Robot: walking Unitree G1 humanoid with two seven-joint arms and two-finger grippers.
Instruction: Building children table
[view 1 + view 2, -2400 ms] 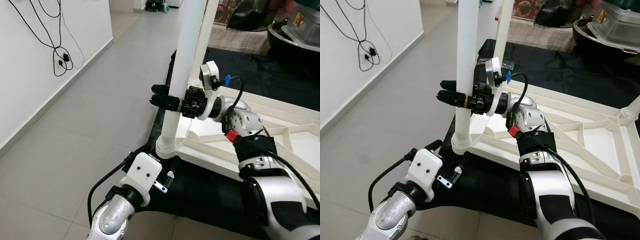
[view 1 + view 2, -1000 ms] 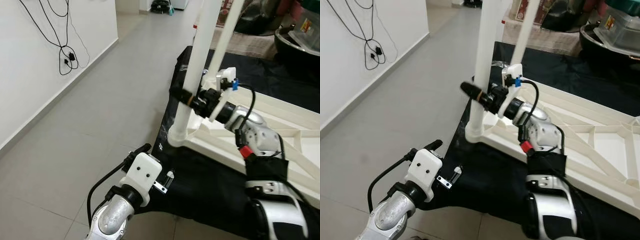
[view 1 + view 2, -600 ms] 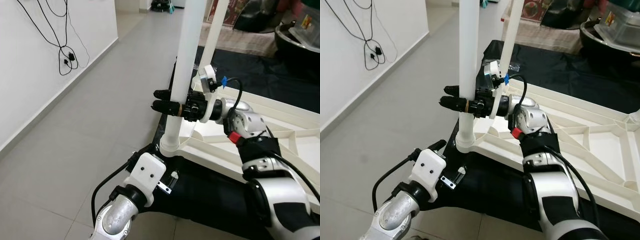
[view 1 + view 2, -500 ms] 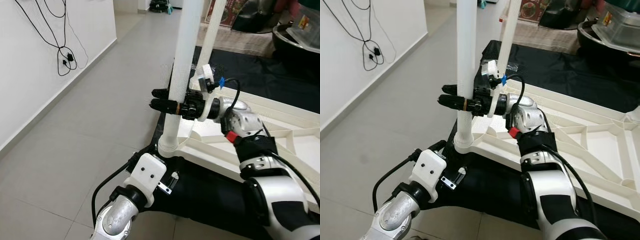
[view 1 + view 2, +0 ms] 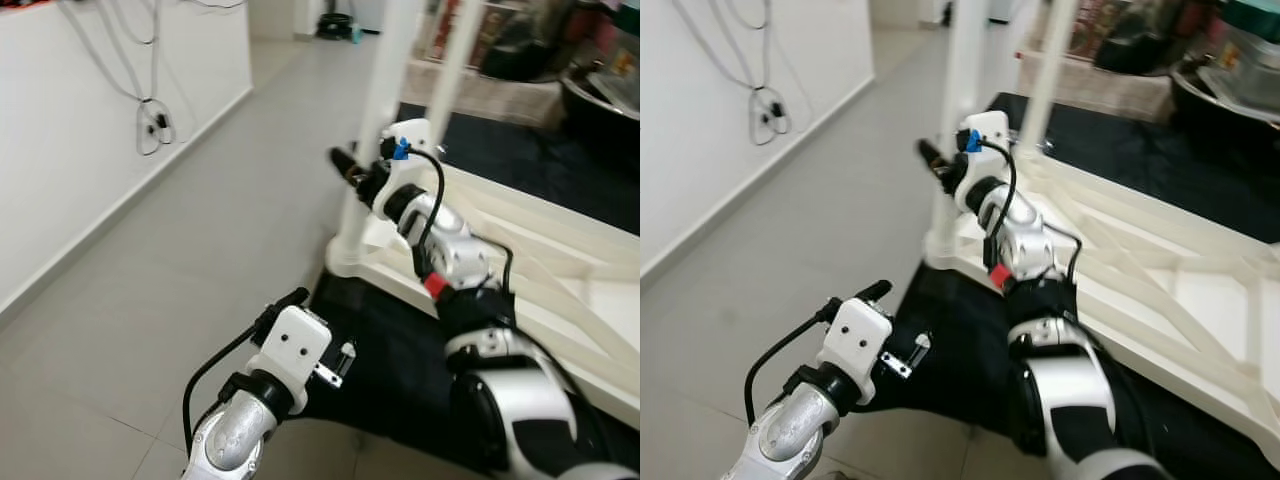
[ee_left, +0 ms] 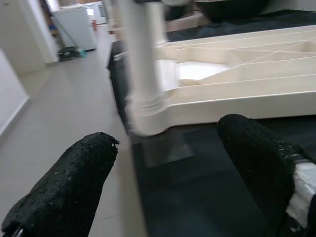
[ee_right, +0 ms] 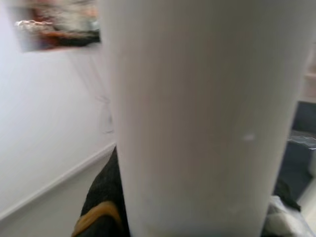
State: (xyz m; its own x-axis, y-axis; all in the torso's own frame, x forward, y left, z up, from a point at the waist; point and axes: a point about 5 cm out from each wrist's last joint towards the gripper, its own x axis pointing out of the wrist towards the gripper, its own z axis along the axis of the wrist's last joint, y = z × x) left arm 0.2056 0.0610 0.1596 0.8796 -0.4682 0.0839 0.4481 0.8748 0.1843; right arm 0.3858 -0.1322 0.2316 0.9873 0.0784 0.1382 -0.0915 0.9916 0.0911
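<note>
1. Left eye view: the right gripper (image 5: 352,170) clasps the near table leg (image 5: 372,120), which stands upright in the corner socket of the upturned tabletop (image 5: 560,290). The tabletop lies on a black cloth (image 5: 390,370) on a raised table. The left gripper (image 5: 285,302) hangs low, near the cloth's edge.
2. Right eye view: a second leg (image 5: 1048,70) rises just beyond the first.
3. Left wrist view: its two fingers (image 6: 64,187) are spread apart, holding nothing, with the leg's base ahead.
4. Right wrist view: the leg is very close, with a black finger (image 7: 101,202) partly visible behind it.
</note>
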